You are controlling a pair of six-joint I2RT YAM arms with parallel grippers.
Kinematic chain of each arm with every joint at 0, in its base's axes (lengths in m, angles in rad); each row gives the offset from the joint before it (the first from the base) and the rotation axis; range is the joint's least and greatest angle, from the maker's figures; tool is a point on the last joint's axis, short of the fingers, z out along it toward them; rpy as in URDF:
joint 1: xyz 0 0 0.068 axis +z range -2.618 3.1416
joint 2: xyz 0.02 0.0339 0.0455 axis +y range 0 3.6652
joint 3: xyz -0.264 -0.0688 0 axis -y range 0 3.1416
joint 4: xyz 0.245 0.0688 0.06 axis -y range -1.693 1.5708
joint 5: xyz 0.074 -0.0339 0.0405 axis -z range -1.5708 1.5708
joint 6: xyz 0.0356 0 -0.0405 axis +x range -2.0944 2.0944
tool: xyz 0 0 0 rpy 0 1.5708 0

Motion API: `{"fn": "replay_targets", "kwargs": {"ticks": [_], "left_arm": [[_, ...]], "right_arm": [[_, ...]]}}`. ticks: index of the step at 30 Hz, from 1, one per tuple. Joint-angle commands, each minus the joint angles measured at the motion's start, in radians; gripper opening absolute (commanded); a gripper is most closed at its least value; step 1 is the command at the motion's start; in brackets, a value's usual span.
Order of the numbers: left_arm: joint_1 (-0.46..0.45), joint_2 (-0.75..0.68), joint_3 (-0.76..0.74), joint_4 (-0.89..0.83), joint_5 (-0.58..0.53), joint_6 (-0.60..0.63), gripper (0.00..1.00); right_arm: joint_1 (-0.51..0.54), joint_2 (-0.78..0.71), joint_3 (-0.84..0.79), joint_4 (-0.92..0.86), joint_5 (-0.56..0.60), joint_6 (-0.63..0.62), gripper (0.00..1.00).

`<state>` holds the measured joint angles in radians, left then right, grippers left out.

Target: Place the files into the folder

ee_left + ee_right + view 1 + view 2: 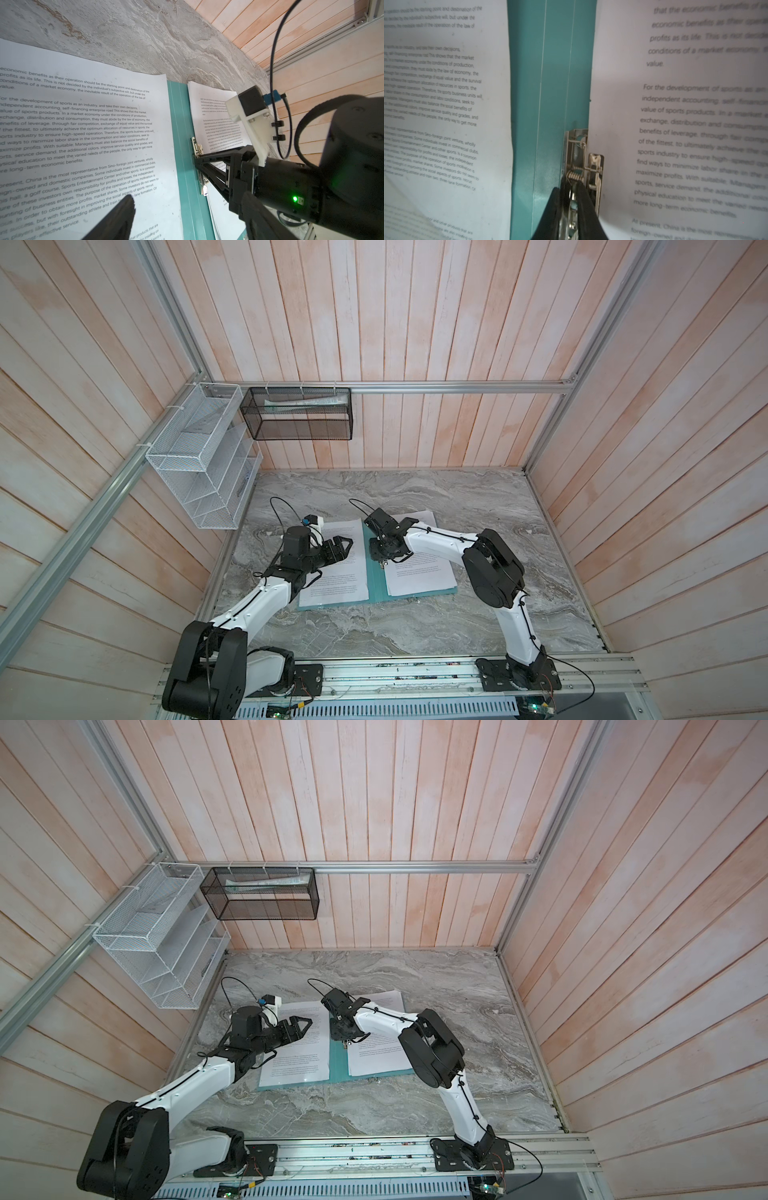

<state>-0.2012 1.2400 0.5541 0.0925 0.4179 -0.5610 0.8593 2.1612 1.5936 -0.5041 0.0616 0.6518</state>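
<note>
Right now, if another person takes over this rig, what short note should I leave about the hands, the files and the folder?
Left hand: open, above the loose sheet, holding nothing.
Right hand: shut on the metal clip at the spine of the folder, which lies open on the table.
Done: a stack of files lies on the right flap, its edge at the clip; clamped or not, I cannot tell.
Left: the loose sheet, on the left flap, probably must join the stack.
</note>
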Motion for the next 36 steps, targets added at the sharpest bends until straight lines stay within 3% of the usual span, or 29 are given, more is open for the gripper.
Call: {"fn": "replay_targets", "kwargs": {"ticks": [1,10,14,19,31,36], "left_arm": [[0.002,0.012,-0.002,0.004,-0.008,0.013,0.83],[0.004,0.037,-0.003,0.022,-0.022,0.006,0.83],[0.003,0.044,-0.005,0.011,-0.039,0.011,0.83],[0.008,0.034,-0.017,-0.035,-0.049,0.013,0.83],[0.008,-0.106,-0.054,-0.403,-0.127,-0.023,0.91],[0.006,-0.15,-0.088,-0.45,-0.119,-0.047,0.92]], "right_arm": [[-0.037,0.004,-0.106,-0.033,0.036,0.023,0.16],[-0.144,-0.149,-0.376,0.073,-0.003,0.054,0.15],[-0.183,-0.225,-0.486,0.164,-0.057,-0.015,0.14],[-0.202,-0.224,-0.486,0.147,-0.088,-0.129,0.14],[-0.23,-0.238,-0.52,0.208,-0.163,-0.159,0.14],[-0.236,-0.229,-0.518,0.221,-0.181,-0.167,0.14]]}}
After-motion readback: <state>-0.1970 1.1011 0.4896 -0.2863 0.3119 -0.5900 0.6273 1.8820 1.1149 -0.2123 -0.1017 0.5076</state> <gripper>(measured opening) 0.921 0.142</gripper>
